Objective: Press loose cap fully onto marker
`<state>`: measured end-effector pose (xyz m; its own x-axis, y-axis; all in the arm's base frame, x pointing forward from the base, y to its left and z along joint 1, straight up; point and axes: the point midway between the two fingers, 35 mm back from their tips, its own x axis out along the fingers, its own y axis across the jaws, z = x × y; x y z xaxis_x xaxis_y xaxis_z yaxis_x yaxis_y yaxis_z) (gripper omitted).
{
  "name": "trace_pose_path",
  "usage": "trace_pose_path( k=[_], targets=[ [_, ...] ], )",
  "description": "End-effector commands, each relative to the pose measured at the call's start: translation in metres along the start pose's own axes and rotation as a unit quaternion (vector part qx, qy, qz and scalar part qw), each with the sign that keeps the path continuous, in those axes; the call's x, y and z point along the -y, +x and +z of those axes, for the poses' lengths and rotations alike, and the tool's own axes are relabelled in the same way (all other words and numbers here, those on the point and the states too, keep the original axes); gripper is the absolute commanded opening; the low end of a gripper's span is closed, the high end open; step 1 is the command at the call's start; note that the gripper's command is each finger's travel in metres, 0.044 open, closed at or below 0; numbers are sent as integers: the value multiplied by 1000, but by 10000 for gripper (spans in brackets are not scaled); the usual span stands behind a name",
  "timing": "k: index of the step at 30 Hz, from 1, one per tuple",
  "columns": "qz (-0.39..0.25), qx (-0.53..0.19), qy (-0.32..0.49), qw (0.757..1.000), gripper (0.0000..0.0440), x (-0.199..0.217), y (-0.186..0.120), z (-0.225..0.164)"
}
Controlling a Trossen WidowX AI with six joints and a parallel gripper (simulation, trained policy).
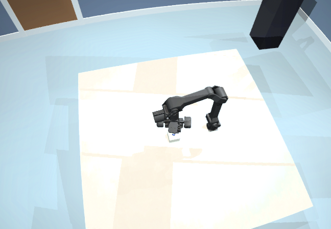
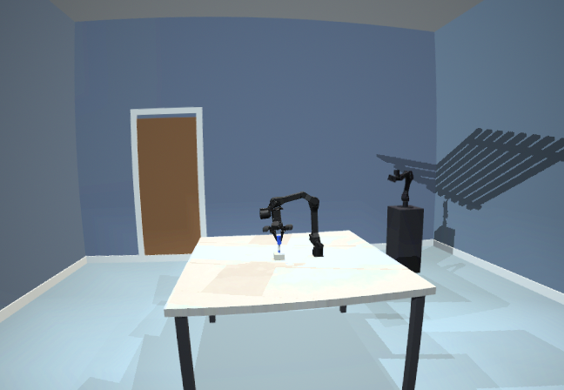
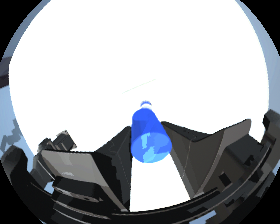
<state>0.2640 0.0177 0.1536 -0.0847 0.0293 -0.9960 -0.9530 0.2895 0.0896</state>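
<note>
While its fingers stand partly open, the hand grips the blue cap.

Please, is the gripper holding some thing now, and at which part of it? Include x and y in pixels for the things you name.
Yes, the gripper [image 2: 278,237] [image 3: 150,139] holds the blue cap [image 2: 278,240] [image 3: 147,127], by its sides, near the upper end.

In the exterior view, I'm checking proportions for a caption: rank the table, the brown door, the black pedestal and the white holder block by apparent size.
1. Table
2. Brown door
3. Black pedestal
4. White holder block
</note>
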Motion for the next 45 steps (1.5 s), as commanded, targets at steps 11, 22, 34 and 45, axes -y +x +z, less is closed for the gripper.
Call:
trace_pose_path(
  k=[11, 22, 34, 45],
  targets=[
    [31, -9, -13, 999, 0, 3, 33, -1],
    [31, -13, -41, 999, 9, 1, 50, -1],
    [32, -18, -56, 998, 77, 0, 56, -4],
    [25, -23, -73, 997, 93, 2, 60, -7]
  ],
)
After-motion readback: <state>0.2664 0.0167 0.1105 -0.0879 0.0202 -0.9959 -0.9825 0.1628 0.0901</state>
